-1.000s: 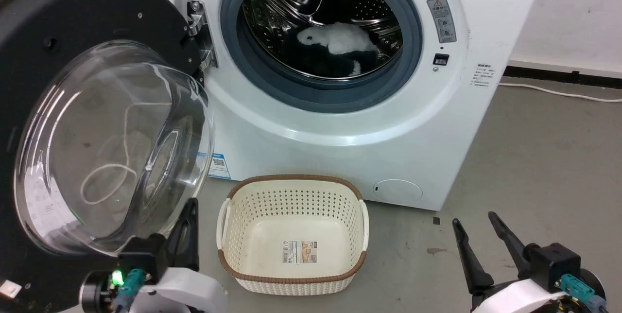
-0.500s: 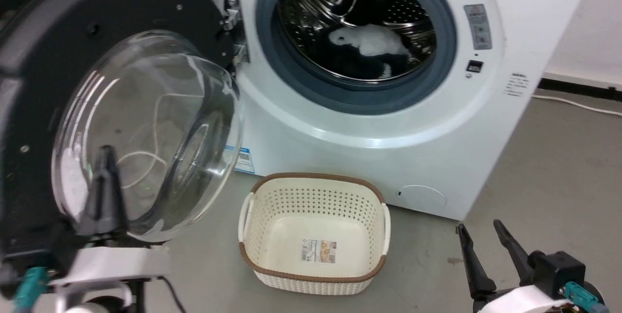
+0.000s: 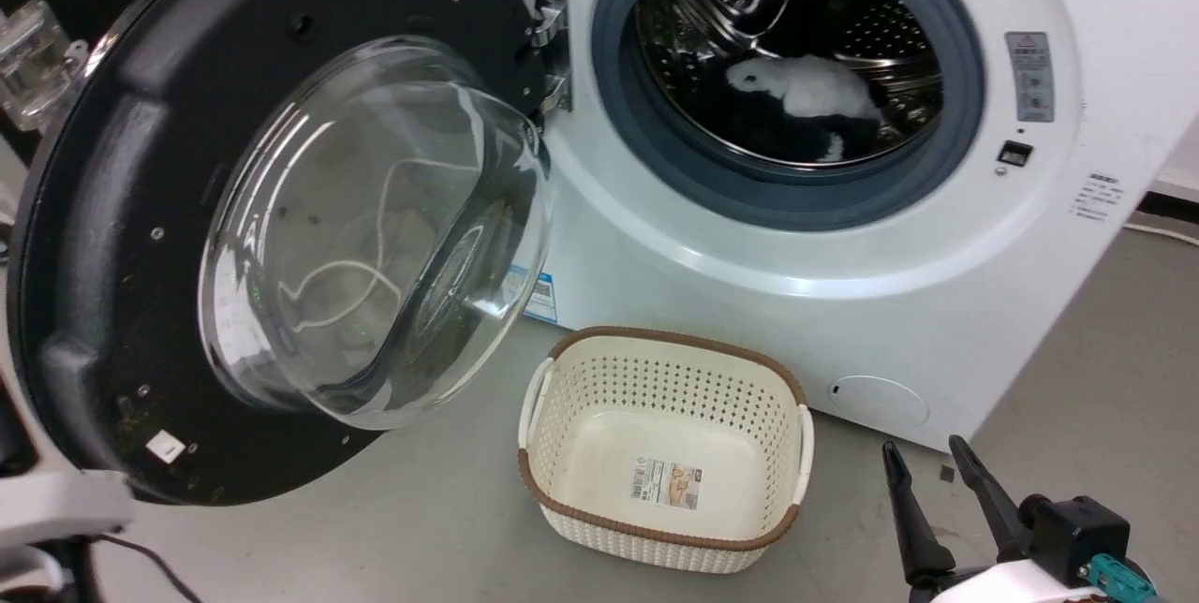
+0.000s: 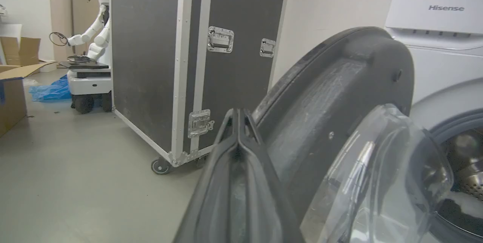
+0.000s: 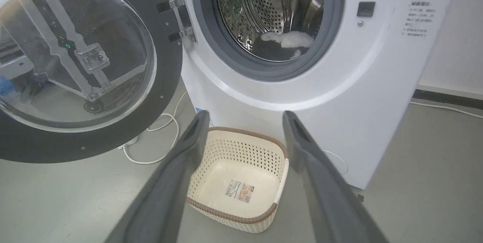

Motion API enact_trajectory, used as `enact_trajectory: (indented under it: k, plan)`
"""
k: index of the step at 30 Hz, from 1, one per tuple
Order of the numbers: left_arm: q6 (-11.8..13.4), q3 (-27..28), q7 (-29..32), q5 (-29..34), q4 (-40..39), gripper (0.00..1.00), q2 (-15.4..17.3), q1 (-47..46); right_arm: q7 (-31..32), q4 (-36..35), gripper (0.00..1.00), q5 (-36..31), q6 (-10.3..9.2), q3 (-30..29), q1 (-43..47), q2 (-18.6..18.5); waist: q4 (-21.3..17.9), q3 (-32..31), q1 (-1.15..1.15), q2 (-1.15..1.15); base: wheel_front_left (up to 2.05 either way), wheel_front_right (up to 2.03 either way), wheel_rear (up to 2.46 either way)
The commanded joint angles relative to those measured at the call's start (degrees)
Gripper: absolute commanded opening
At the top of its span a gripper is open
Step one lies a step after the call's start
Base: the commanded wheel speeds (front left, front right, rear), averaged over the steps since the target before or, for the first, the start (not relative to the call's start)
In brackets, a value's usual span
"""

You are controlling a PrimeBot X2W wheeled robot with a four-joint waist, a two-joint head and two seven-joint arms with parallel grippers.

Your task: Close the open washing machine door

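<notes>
Left of the drum opening (image 3: 796,13) in the head view, the washing machine door (image 3: 112,210) hangs wide open on its hinge (image 3: 553,41). It has a black rim, and its clear glass bowl (image 3: 375,228) bulges toward the camera. The door is well apart from the grey gasket (image 3: 955,116), not latched. The white washing machine (image 3: 749,303) is at upper right, with white and dark laundry (image 3: 806,93) lying in the drum. A cream basket (image 3: 656,388) with a brown rim sits on the floor (image 3: 421,509) just in front of the machine, below the opening, with a label sticker (image 3: 667,481) on its bottom.

The right claw (image 3: 922,446) is low at lower right and released. Its two dark fingers are apart, point up and grip nothing, well apart from the door. In the right wrist view the same claw (image 5: 246,113) is spread, with the basket (image 5: 241,152) seen between the fingers. The door (image 5: 166,96) is at upper left there, with a white cable (image 5: 158,137) on the floor below it.

In the left wrist view the left claw (image 4: 238,113) is clenched, tips pressed together with nothing between them. It lies just beside the door (image 4: 332,84) at its outer black edge; I cannot tell whether they touch. The glass bowl (image 4: 377,179) is to the right. Behind stand a black flight case (image 4: 151,46) with silver edging on casters, another white robot (image 4: 100,28) at far left, and a cardboard box (image 4: 11,99). A pale part of the left arm (image 3: 56,500) shows at lower left of the head view, by the door's bottom edge.
</notes>
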Motion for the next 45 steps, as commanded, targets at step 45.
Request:
enact_trajectory:
  k: [45]
  plan:
    - [-4.47, -53.13, 18.43, -37.41, -3.99, 0.00, 31.23, -6.16, -5.82, 5.86, 1.00, 6.28, 0.05, -3.73, -1.80, -0.03, 2.41, 4.19, 0.00, 0.00, 0.00, 0.00, 0.00]
